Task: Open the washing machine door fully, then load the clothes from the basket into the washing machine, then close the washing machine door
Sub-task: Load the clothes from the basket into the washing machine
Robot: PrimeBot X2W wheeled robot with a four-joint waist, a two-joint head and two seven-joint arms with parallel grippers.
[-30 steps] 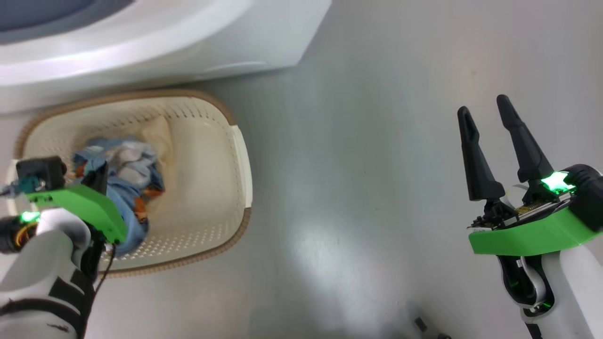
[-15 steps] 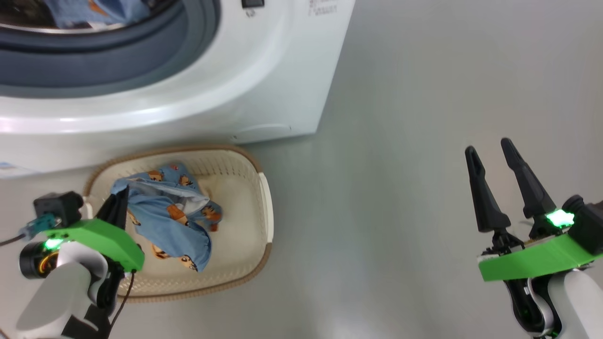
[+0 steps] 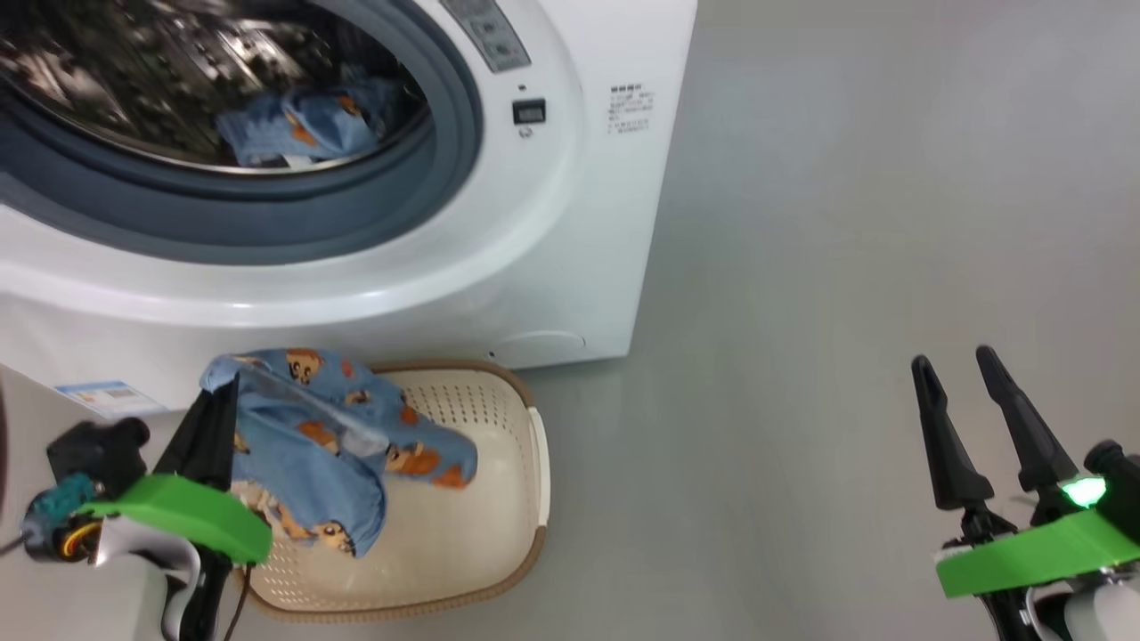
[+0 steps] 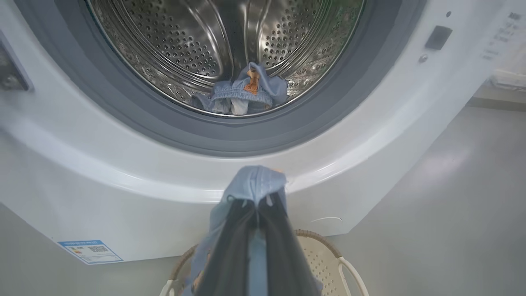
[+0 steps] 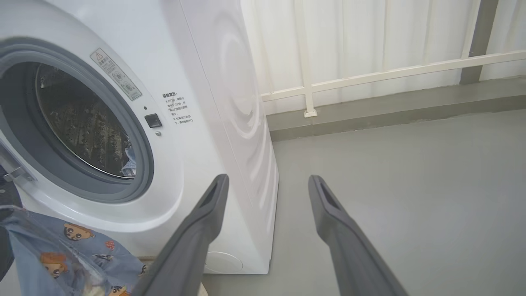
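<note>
The white washing machine (image 3: 570, 223) stands with its round opening uncovered, and one blue bear-print piece (image 3: 307, 129) lies in the steel drum (image 4: 185, 49). The washing machine door stands open, partly in view. On the floor in front of it sits the cream basket (image 3: 499, 499). My left gripper (image 3: 227, 392) is shut on a light blue bear-print cloth (image 3: 329, 445), which hangs from the fingertips above the basket's left half. In the left wrist view the cloth (image 4: 254, 185) bunches over the closed fingers, below the grey seal (image 4: 246, 139). My right gripper (image 3: 951, 361) is open and holds nothing, over bare floor far to the right.
Grey floor (image 3: 802, 356) stretches to the right of the washer. A white railing (image 5: 370, 74) with pale panels runs behind a low kerb at the back. A small blue label (image 4: 90, 250) sits low on the washer front.
The head camera has tilted up, bringing the drum into view. The left gripper has lifted the bear-print cloth out of the basket, up toward the washer front. The right gripper stays open.
</note>
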